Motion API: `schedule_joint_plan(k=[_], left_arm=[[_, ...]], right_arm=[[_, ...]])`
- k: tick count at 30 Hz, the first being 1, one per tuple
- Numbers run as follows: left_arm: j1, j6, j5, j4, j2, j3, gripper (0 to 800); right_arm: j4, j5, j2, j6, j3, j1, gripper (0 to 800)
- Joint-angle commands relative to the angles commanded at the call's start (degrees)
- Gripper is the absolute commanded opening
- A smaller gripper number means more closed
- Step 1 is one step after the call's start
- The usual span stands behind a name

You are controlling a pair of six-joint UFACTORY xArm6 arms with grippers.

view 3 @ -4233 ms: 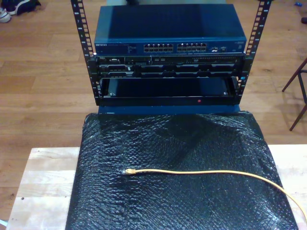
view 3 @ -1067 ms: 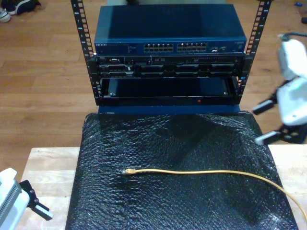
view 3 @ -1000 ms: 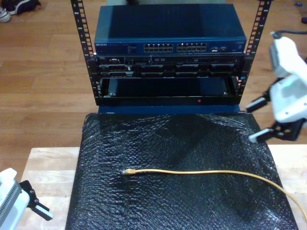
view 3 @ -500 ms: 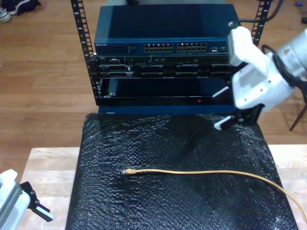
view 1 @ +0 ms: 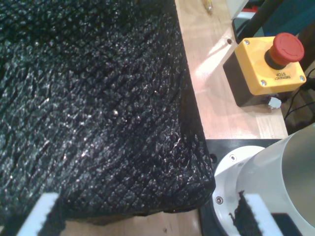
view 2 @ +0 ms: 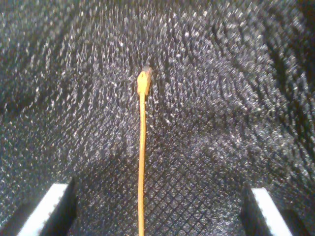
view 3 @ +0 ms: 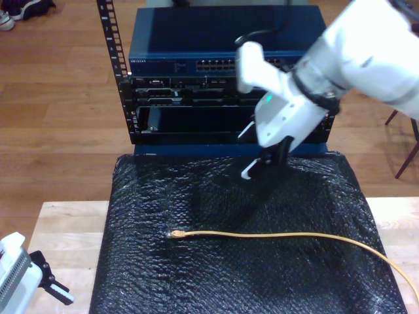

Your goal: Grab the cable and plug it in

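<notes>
A black bubbly mat covers most of the wooden table, with an equipment rack standing beyond it in the exterior view. My second gripper hangs above the far part of the mat, near the rack; its jaws stand wide apart and hold nothing, both fingers being visible in the second wrist view. My first gripper sits at the exterior view's lower left corner, over the table edge beside the mat; its jaws likewise stand wide apart and hold nothing. The first wrist view adds what the exterior view lacks: a yellow box with a red stop button on the table beside the mat. The cable lies flat across the mat, well apart from both grippers, trailing off the exterior view's right edge. Its plug appears clear-tipped, though blur in the second wrist view leaves that uncertain.
</notes>
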Motion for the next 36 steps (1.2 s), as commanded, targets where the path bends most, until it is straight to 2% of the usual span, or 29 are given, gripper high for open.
schedule_joint_plan(k=[4,14,20,28,36], left_arm=[[0.0,-0.3,-0.2,0.0,0.2,0.0,800],[0.0,-0.3,-0.2,0.0,0.2,0.0,800],[0.0,-0.3,-0.2,0.0,0.2,0.0,800],[0.0,-0.2,-0.2,0.0,0.2,0.0,800],[0.0,-0.2,-0.1,0.0,0.2,0.0,800]], right_arm=[[-4.7,-5.1,0.6,4.1,0.4,5.4,783],[-19.0,-7.2,5.6,17.8,0.4,14.3,774],[-22.1,-10.1,10.2,20.8,-0.1,18.4,766],[-22.4,-13.6,15.0,29.2,0.1,20.7,748],[-32.6,-15.7,17.9,39.1,0.0,22.4,748]])
